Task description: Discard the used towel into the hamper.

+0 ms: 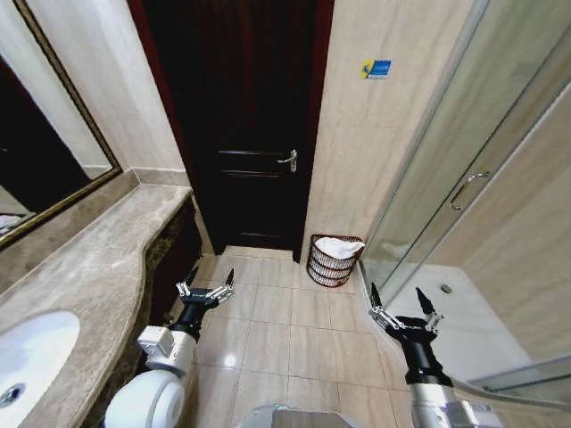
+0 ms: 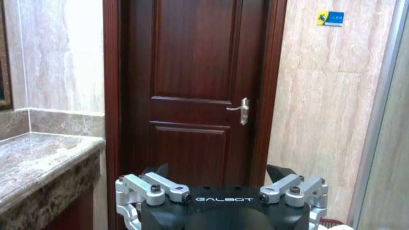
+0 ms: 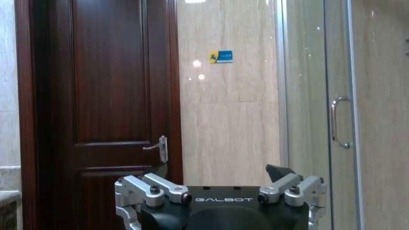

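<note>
Bathroom scene from the robot's head camera, with both arms raised over the tiled floor (image 1: 285, 339). The hamper (image 1: 335, 261), a round reddish-brown wire basket with slatted sides tapering downward, stands on the floor against the beige wall, between the dark wooden door (image 1: 241, 134) and the glass shower door (image 1: 464, 196). A white towel (image 1: 340, 247) lies bunched inside it, its folds rising to the rim. The left hand (image 1: 207, 283) hovers beside the marble counter (image 1: 89, 267), fingers spread and holding nothing; the right hand (image 1: 402, 305) hovers near the shower threshold, likewise released and empty. Both are well apart from the hamper. In the left wrist view the left hand (image 2: 217, 173) faces the door with its lever handle (image 2: 241, 109); in the right wrist view the right hand (image 3: 217, 173) faces the same door and a blue wall sign (image 3: 221, 56). Judged from this arrangement, the towel appears already deposited. The towel should handle as light, soft and limp, draping and sagging when lifted, so a pinch on a raised fold near its middle would serve best. The hamper looks light and stiff, liable to tip or slide if nudged; its rim is the natural hold
</note>
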